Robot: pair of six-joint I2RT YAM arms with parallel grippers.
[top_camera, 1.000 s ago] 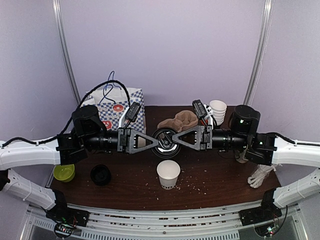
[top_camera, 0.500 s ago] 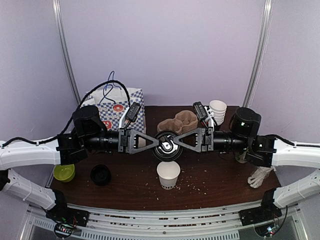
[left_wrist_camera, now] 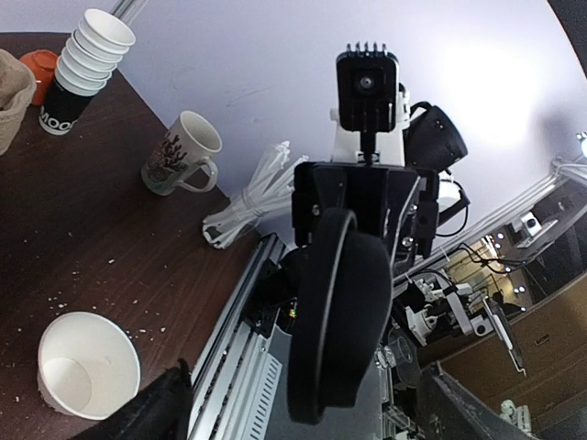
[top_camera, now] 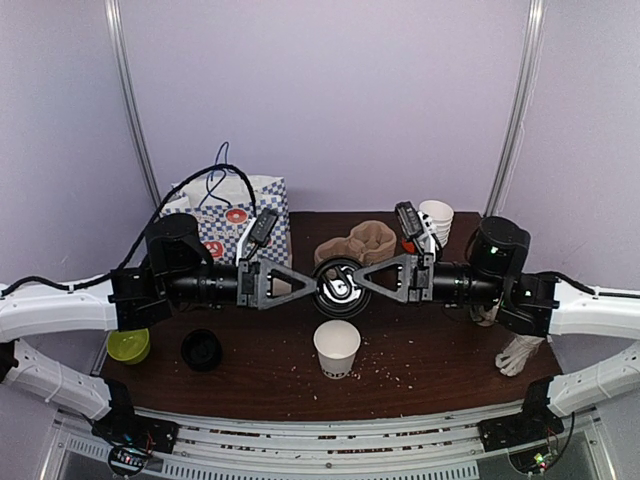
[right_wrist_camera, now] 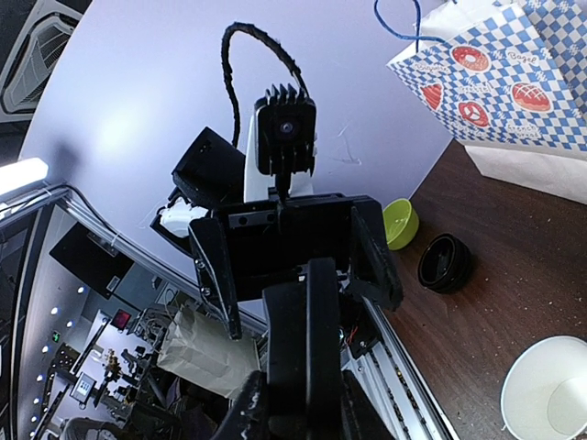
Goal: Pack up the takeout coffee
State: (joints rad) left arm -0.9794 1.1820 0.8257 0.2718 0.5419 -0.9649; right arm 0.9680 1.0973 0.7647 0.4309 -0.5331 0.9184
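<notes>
Left gripper (top_camera: 316,287) had let go, jaws spread | right gripper (top_camera: 356,285) clenched on the black lid (top_camera: 337,300) in mid-air | coffee cup (top_camera: 337,347) lidless on bench (top_camera: 430,350) below | handover apparently complete

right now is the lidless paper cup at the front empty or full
Empty: the paper cup stands mouth up, and the left wrist view shows its bare white bottom.
</notes>
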